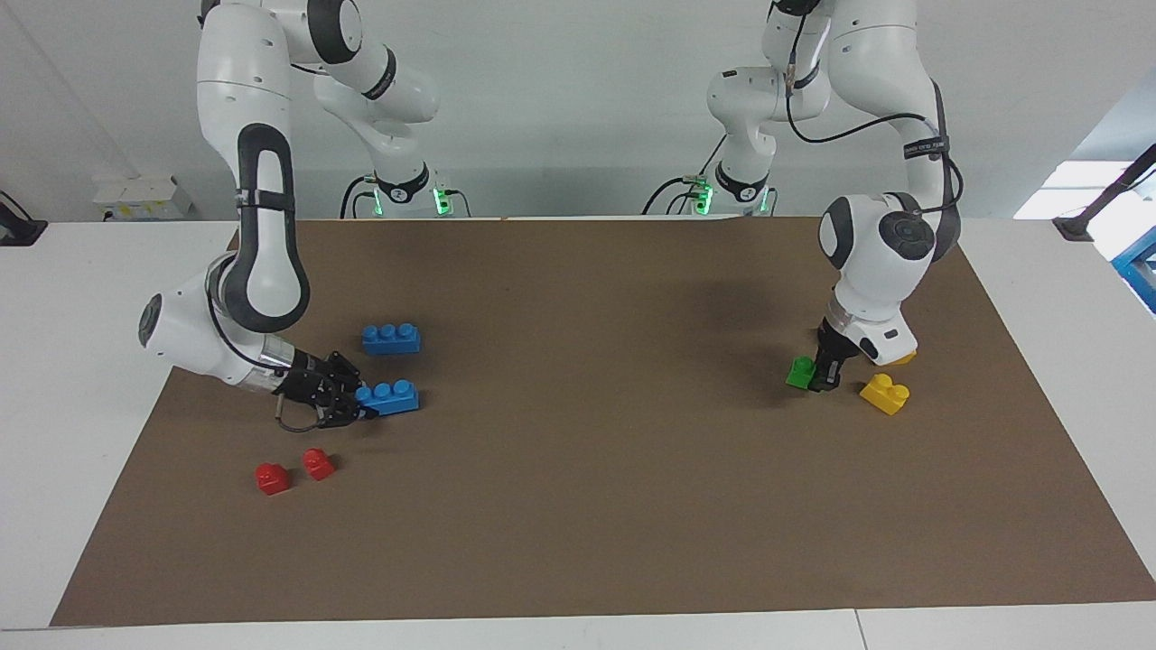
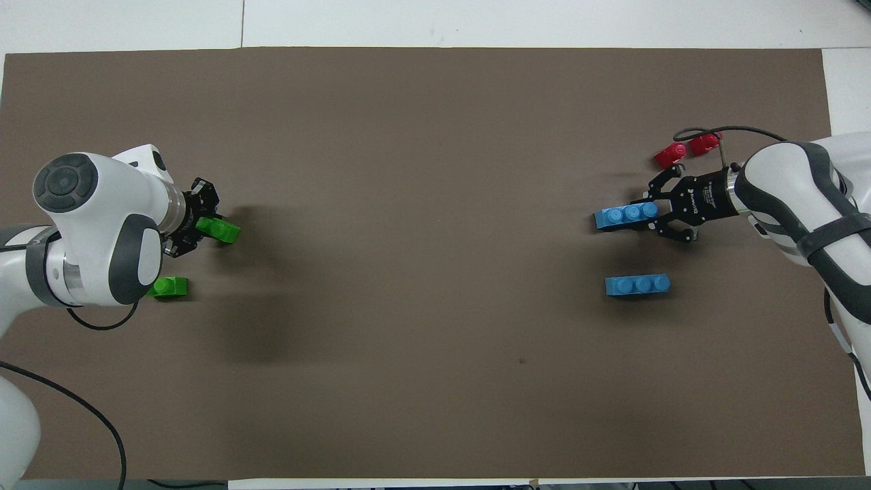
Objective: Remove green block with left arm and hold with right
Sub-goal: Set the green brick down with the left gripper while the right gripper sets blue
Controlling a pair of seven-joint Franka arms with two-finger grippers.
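Note:
A green block (image 1: 801, 372) lies on the brown mat toward the left arm's end. My left gripper (image 1: 824, 377) is low over the mat, shut on that block's end; both also show in the overhead view, the gripper (image 2: 203, 229) and the block (image 2: 223, 231). A second green block (image 2: 170, 287) lies nearer to the robots, partly under the left wrist, and is hidden in the facing view. My right gripper (image 1: 359, 403) is low at the right arm's end, shut on the end of a blue three-stud brick (image 1: 390, 397); the gripper (image 2: 652, 214) and brick (image 2: 625, 217) also show from overhead.
A second blue brick (image 1: 390, 338) lies nearer to the robots than the held one. Two red pieces (image 1: 272, 478) (image 1: 318, 463) lie farther out. A yellow brick (image 1: 885, 394) lies beside the left gripper, and another (image 1: 903, 358) peeks out under the wrist.

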